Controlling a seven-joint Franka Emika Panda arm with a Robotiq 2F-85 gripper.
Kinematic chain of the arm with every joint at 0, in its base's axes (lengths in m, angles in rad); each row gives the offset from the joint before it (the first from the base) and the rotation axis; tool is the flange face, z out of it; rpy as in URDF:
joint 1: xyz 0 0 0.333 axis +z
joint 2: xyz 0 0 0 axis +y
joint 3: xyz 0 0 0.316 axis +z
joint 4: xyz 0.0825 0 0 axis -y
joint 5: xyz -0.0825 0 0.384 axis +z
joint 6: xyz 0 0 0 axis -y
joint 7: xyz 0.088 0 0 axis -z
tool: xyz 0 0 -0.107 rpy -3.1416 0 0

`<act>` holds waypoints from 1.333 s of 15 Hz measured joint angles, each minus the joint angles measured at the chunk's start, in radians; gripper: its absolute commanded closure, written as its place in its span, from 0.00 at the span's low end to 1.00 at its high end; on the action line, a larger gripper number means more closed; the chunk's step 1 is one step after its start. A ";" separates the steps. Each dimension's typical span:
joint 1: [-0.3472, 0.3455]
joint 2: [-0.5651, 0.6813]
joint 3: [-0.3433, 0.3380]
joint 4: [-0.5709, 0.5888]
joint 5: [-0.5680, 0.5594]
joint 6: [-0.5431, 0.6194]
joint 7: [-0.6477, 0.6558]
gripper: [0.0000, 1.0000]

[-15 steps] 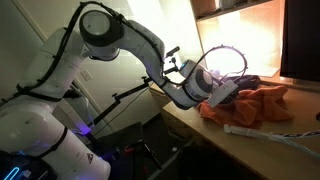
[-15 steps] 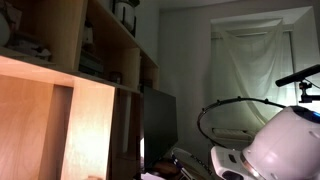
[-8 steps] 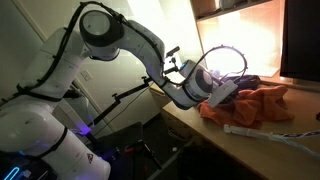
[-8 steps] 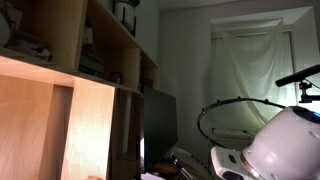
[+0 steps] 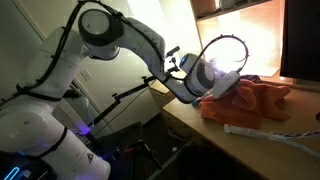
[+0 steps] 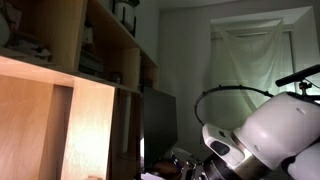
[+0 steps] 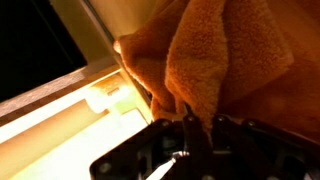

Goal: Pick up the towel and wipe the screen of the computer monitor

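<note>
Logging a white arm (image 5: 105, 30) standing off the open end of the desk (image 5: 213, 137), elbow high, forearm sloping down across the desk edge. Same arm (image 6: 275, 135) filling the lower corner in an exterior view, desk hidden behind it.

Noting the desk as a wooden top, dim, lit from the back by a warm glow.

Recording tall wooden shelving (image 6: 90, 70); place against the desk not readable from that angle.

Marking the dark computer monitor (image 5: 300, 40) upright at the far back of the desk, screen unlit; seen again as a black slab (image 6: 160, 120). Nothing touching the screen.

Finding the orange towel (image 5: 262, 100) bunched on the desk, between the arm and the monitor, clear of the screen, one side pulled up off the desk surface into a peak at the wrist. In the wrist view, towel (image 7: 215, 60) hanging in thick folds and filling most of the picture.

Spotting a black cable loop (image 5: 222, 42) arching over the wrist, above the desk.

Noting a long white strip (image 5: 262, 135) lying flat on the desk, nearer the front edge than the towel, apart from it.

Placing the gripper (image 5: 222, 88) low over the desk, buried in the towel's raised side. Gripper (image 7: 202, 130) in the wrist view with fingers (image 7: 190, 128) drawn close, pinching a fold of towel.
</note>
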 measured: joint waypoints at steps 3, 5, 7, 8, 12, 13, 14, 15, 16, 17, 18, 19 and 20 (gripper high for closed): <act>-0.005 -0.010 0.009 0.053 0.075 -0.001 -0.056 0.98; -0.005 -0.013 0.007 0.079 0.112 -0.002 -0.078 0.98; -0.004 -0.014 0.002 0.101 0.147 -0.002 -0.088 0.98; -0.004 -0.014 0.000 0.112 0.162 -0.002 -0.095 0.98; -0.006 -0.014 -0.001 0.153 0.192 -0.002 -0.096 0.98; -0.006 -0.014 -0.001 0.169 0.197 -0.002 -0.096 0.98; -0.006 -0.014 -0.001 0.187 0.204 -0.002 -0.096 0.98; -0.005 -0.014 -0.002 0.205 0.215 -0.002 -0.096 0.98; -0.001 -0.014 -0.006 0.222 0.226 -0.002 -0.096 0.98; 0.007 -0.014 -0.013 0.235 0.243 -0.003 -0.096 0.98; 0.018 -0.014 -0.025 0.245 0.262 -0.003 -0.096 0.98; 0.035 -0.014 -0.044 0.248 0.285 -0.003 -0.096 0.98; 0.059 -0.012 -0.072 0.249 0.314 -0.003 -0.096 0.98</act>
